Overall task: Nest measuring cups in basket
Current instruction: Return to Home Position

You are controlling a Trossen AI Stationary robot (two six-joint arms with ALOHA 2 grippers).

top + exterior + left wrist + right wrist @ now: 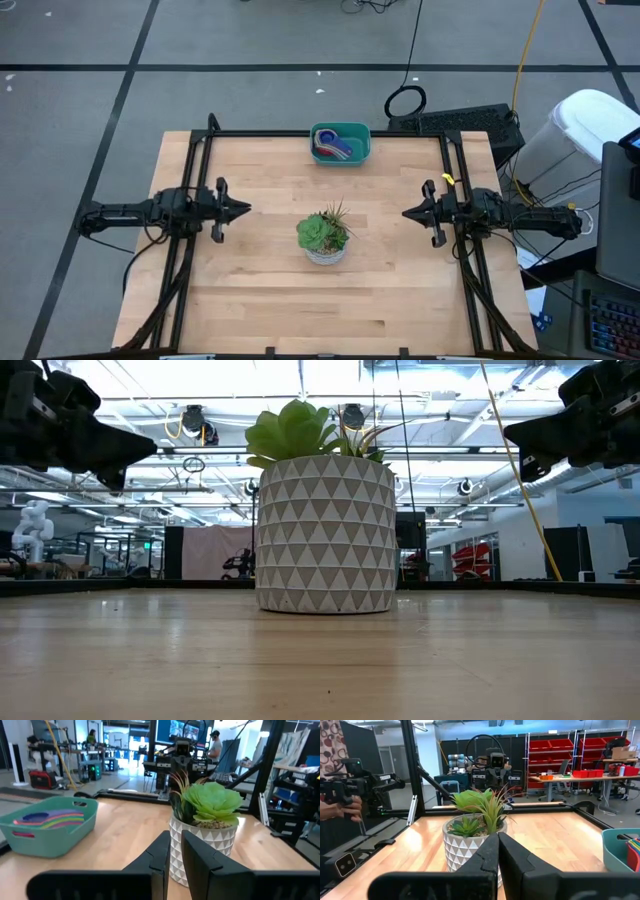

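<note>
The teal basket (365,141) stands at the table's far edge, near the middle. The measuring cups (333,148) lie stacked inside it, blue and other colours showing; the left wrist view shows them (55,817) as coloured layers in the basket (50,840). My left gripper (245,210) hovers level over the table's left side, pointing right, with a narrow gap between its fingers and nothing in it. My right gripper (406,213) hovers level over the right side, pointing left, shut and empty. Both are well clear of the basket.
A green succulent in a white patterned pot (323,237) stands at the table's middle, between the two grippers. A black frame (330,133) borders the table's far edge and sides. In the right wrist view a person's hand (340,807) holds a device beyond the table.
</note>
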